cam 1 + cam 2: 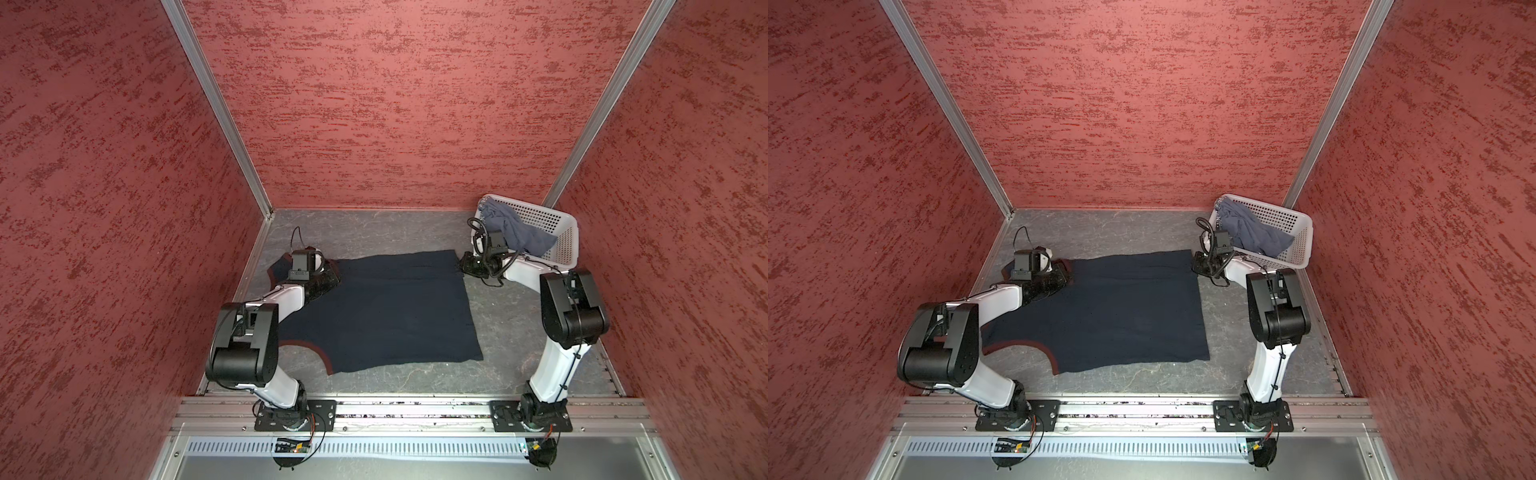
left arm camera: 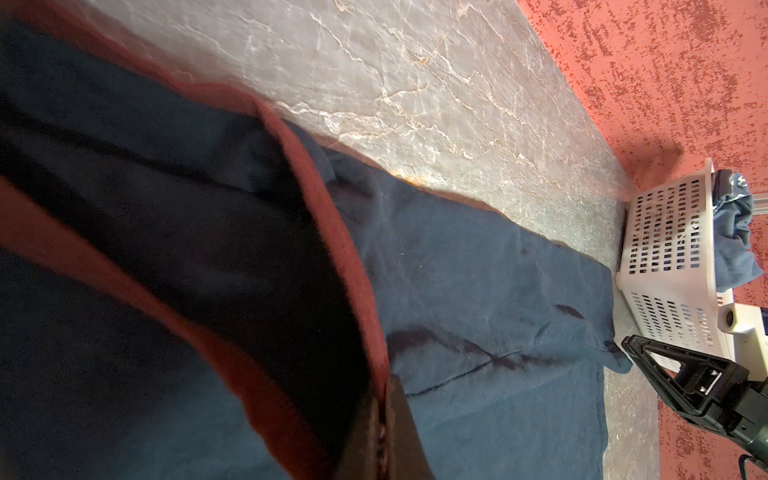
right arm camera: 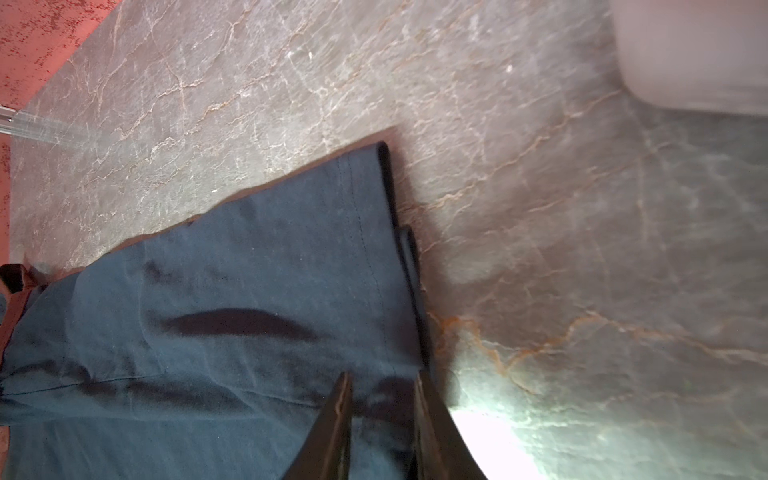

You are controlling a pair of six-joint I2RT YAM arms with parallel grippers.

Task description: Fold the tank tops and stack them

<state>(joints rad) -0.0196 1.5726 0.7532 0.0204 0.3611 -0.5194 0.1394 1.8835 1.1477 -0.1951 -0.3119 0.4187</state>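
Left gripper [image 2: 384, 415] is pressed together on the reddish trim of the navy tank top [image 1: 395, 307], at the underarm end of the far armhole. The right gripper [image 3: 382, 376] sits at the far hem corner with its fingers a little apart and cloth showing in the gap; no pinch shows there. Holding the two far ends of the same long edge looks like preparation for a fold, with both ends carried toward the near edge together (my reading, not something seen).

The navy top lies spread flat across the middle of the grey marbled table [image 1: 374, 226], straps to the left and hem to the right. Its upper face is plain, with no print in sight. The slate blue-grey tank top [image 1: 515, 232] is bunched in the white perforated basket [image 1: 561, 245] at the far right corner, draped over the rim and not yet handled, so stacking looks a long way off. Pale lettering shows on it near the rim, too small to read.
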